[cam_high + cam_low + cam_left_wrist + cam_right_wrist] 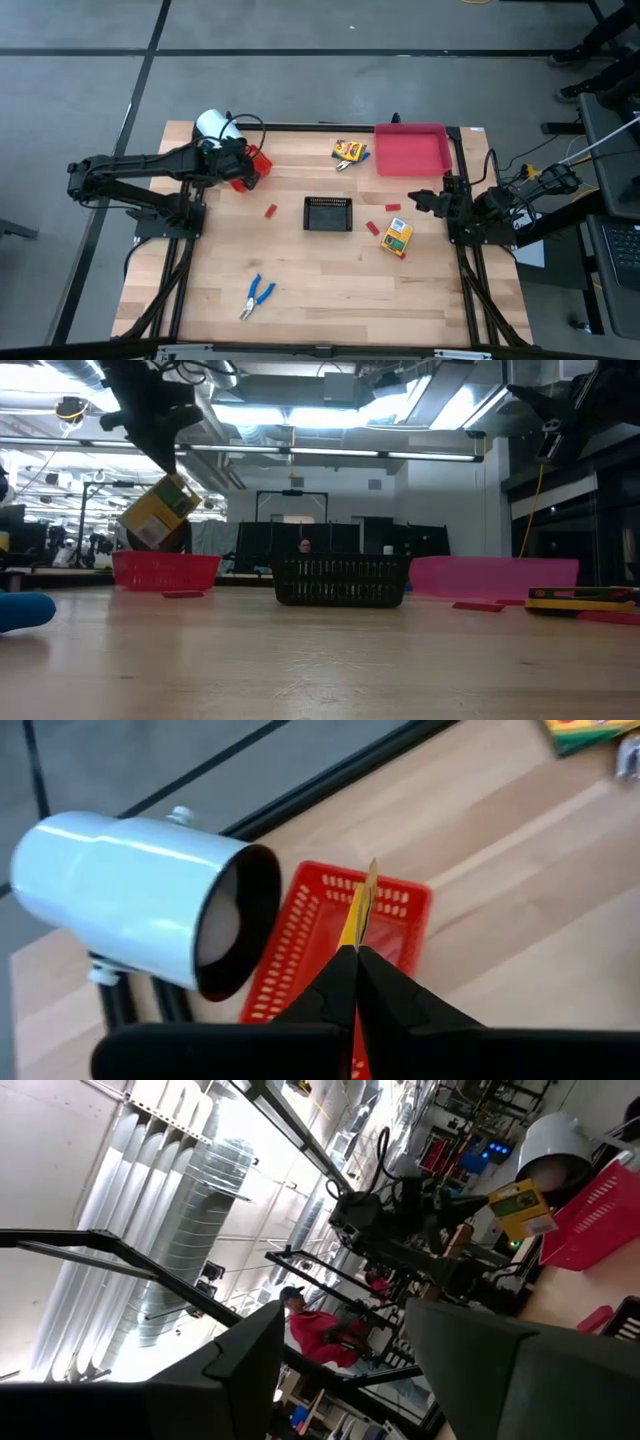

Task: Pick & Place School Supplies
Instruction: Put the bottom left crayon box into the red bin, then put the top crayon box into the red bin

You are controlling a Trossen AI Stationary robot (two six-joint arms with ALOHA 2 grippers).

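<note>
The blue-handled pliers (257, 296) are lying nearest the front edge of the worktop (330, 290), untouched, their long axis running diagonally with the handles toward the far right and the nose toward the near left. They are probably the heaviest and stiffest item here; a grip across the pivot would likely hold best, since the handles may swing.

Further in, a yellow-orange printed box (398, 237) is lying flat on the right, its long axis angled slightly off the worktop's depth, just beside a tiny red piece (373, 228). The right pincer (428, 200) is waiting near it, fingers spread wide in its wrist view.

Farther back, the left pincer (356, 952) is pinching another printed box (361, 905) by its thin edge, hanging it over the red basket (330, 945), beside the white cylinder roll (130, 900). In the low view this box (157, 512) is tilting, one corner pointing down toward the basket. It looks like light, stiff cardboard, easily crushed, so a gentle hold across the flat faces seems right.
</note>
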